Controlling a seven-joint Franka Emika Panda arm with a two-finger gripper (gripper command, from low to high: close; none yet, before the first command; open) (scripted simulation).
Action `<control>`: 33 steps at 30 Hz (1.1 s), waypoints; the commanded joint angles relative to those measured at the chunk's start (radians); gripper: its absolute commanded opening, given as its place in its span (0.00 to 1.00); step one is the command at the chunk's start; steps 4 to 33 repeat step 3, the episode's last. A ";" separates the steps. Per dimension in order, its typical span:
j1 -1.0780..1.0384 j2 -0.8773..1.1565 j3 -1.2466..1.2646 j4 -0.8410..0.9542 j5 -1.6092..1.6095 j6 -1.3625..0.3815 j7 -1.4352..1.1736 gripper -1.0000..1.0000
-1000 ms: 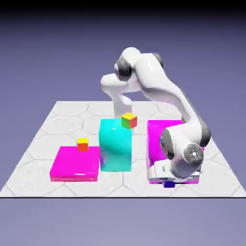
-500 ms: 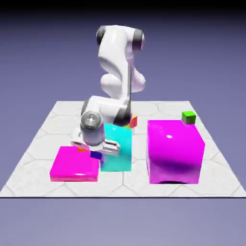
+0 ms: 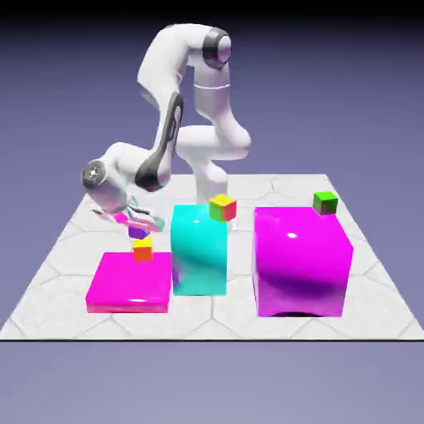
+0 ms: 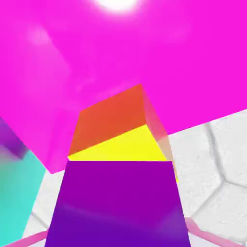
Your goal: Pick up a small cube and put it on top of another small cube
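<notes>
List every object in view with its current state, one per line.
End effector: shut on the purple cube
Purple cube: gripped, tilted
Yellow-topped cube: not held, upright
Yellow-green-red cube: not held
Green cube: not held
Flat magenta block: lying flat
Cyan block: upright
Large magenta block: resting on table

- Purple cube (image 3: 137, 233), one: upper part hidden from you by the gripper (image 3: 138, 228), exterior view; cut off at your hand view's bottom edge.
- Yellow-topped cube (image 4: 112, 124), one: partly covered for you by the purple cube, hand view.
- Magenta slab (image 4: 193, 62), cyan block (image 4: 17, 193): both cropped in your hand view.
</notes>
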 commanded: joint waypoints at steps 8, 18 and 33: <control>0.003 -0.017 0.000 0.028 -0.008 -0.043 0.006 1.00; 0.003 -0.017 0.000 0.028 -0.008 -0.043 0.006 1.00; 0.003 -0.017 0.000 0.028 -0.008 -0.043 0.006 1.00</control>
